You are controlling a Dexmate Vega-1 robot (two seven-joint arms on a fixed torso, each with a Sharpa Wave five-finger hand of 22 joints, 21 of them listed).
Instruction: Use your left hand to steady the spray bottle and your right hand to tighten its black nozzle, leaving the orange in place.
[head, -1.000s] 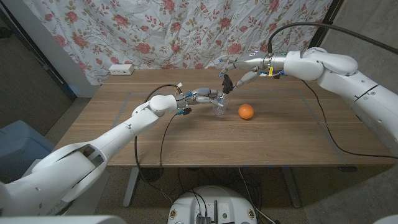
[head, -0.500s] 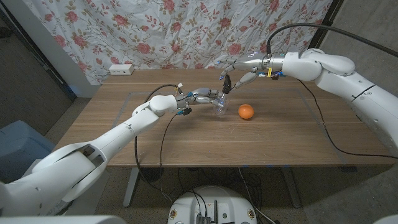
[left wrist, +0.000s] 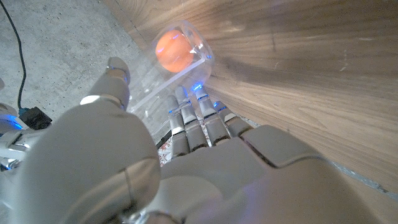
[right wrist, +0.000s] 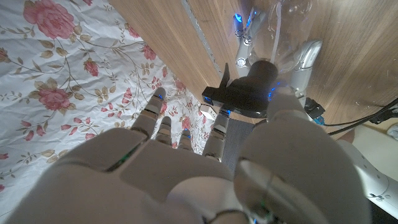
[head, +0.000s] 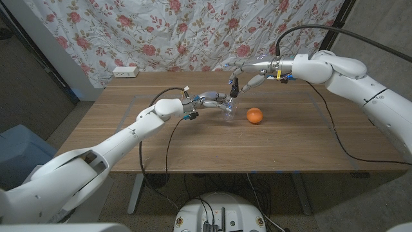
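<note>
A clear spray bottle (head: 228, 111) stands upright mid-table, and my left hand (head: 211, 99) grips its body from the left. Its black nozzle (head: 235, 86) sits on top. My right hand (head: 251, 69) reaches in from the right and pinches the nozzle between thumb and fingers. The right wrist view has the nozzle (right wrist: 250, 92) between my right hand's fingertips (right wrist: 217, 127), with the bottle (right wrist: 287, 17) past it. In the left wrist view my left hand (left wrist: 186, 162) wraps the bottle (left wrist: 163, 93), and the orange (left wrist: 173, 51) shows through the plastic. The orange (head: 255, 115) lies just right of the bottle, apart from it.
A white power strip (head: 125, 71) lies at the table's back left by the floral curtain (head: 193, 29). Black cables trail from both arms over the table (head: 290, 142). A blue bin (head: 19, 151) stands on the floor at the left.
My right hand has shifted slightly left on the nozzle. The bottle, my left hand and the orange have stayed put.
</note>
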